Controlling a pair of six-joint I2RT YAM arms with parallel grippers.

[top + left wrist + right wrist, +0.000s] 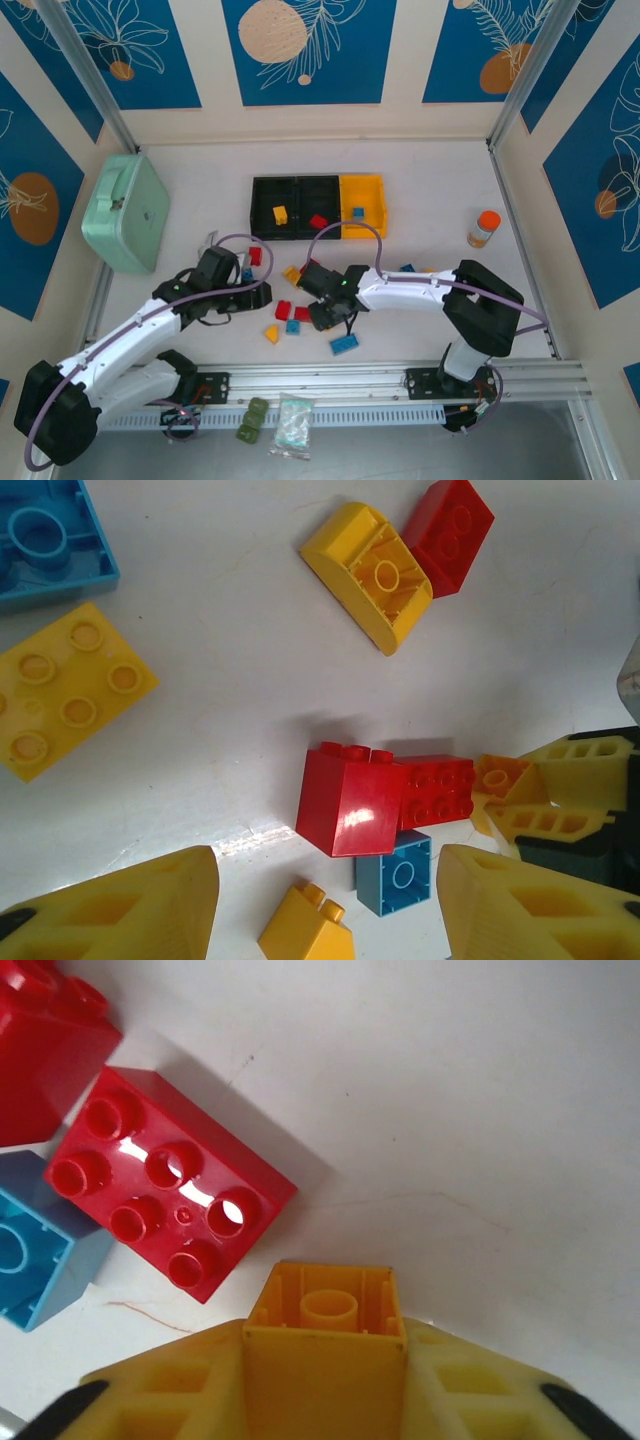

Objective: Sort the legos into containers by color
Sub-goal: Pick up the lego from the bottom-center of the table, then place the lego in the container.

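The containers (262, 187) stand in a row at the back: two black bins and a yellow-orange one, holding a yellow, a red and a blue lego. Loose legos lie in front of them. My right gripper (325, 1365) is shut on a yellow-orange lego (325, 1320), just above the table, beside a flat red lego (165, 1185) and a blue one (35, 1250). My left gripper (330, 910) hangs open over a small yellow lego (305, 932) and a blue lego (395, 873), with a red cube (350, 795) just beyond. In the top view the right gripper (322, 315) sits among the pile.
A mint green case (125, 212) lies at the left and an orange-capped bottle (484, 228) at the right. Olive green blocks (252, 418) and a clear bag (292, 425) rest by the near rail. More legos lie apart: blue (344, 343), blue (407, 268), red (255, 256).
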